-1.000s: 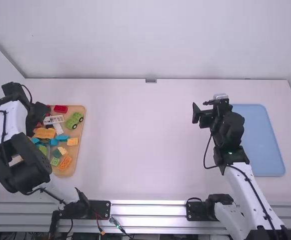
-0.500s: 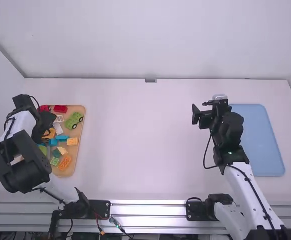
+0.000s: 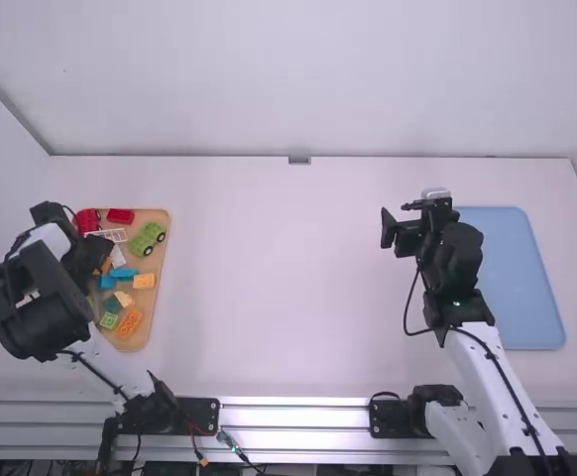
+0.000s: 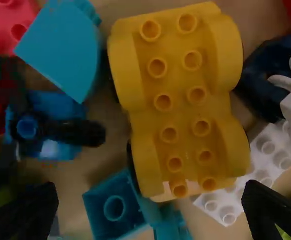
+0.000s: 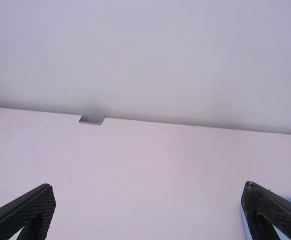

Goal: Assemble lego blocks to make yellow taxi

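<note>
Our left tool is released, its fingers apart over the tray, and the yellow base, likely the taxi's bottom, lies studs up, ungripped. If we close here, a finger could land on the teal block or the white block, both crowding one end of the base, and we would pinch the wrong piece or shove the base askew. Its rounded sides could also make it twist or slip if we grip off centre, and any wheels beneath could let it roll. Coming down too low, we might jam on the blue block beside it. Farther off, our right tool is spread and holds nothing above the tabletop, near the blue tray; a careless joint build could make the arms collide.
</note>
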